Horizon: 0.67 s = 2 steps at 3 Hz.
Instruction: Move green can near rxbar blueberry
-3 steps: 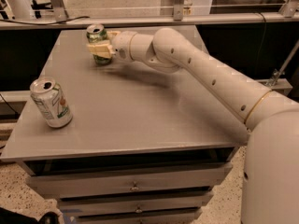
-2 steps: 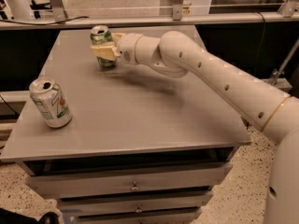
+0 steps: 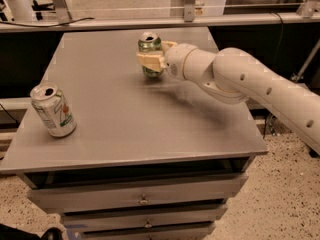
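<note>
Gripper (image 3: 150,60) closed on green can (image 3: 149,42), beige fingers clasping its mid-body. Can upright over far centre of surface (image 3: 125,134); contact with surface cannot be told. Arm (image 3: 240,79) reaches in from the right. White can (image 3: 53,110) stands near left front edge, well apart. Drawers (image 3: 145,199) below

green can (image 3: 149,44) in end effector (image 3: 151,58), table (image 3: 150,134) rear, other can (image 3: 52,110) front-left
</note>
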Motion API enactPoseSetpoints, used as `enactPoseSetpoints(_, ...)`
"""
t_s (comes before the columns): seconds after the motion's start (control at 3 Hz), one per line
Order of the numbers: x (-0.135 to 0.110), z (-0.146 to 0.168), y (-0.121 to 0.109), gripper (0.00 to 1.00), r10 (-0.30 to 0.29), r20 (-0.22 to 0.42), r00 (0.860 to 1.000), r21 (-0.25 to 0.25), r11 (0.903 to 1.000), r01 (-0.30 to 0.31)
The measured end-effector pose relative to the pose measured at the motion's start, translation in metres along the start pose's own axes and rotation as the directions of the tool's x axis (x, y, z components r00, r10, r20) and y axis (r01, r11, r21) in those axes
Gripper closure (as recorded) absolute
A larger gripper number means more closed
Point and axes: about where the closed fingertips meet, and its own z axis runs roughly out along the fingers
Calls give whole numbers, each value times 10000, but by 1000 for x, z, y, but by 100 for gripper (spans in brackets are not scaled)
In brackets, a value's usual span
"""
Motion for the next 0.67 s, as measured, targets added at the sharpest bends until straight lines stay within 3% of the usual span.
enactPoseSetpoints(0.33, 2, -76, -53, 100, -161, -32, 9999, 1920, 9813, 164)
enactPoseSetpoints(0.67, 2, -160, -110, 100, -288, -91, 9995, 3927, 9192, 301)
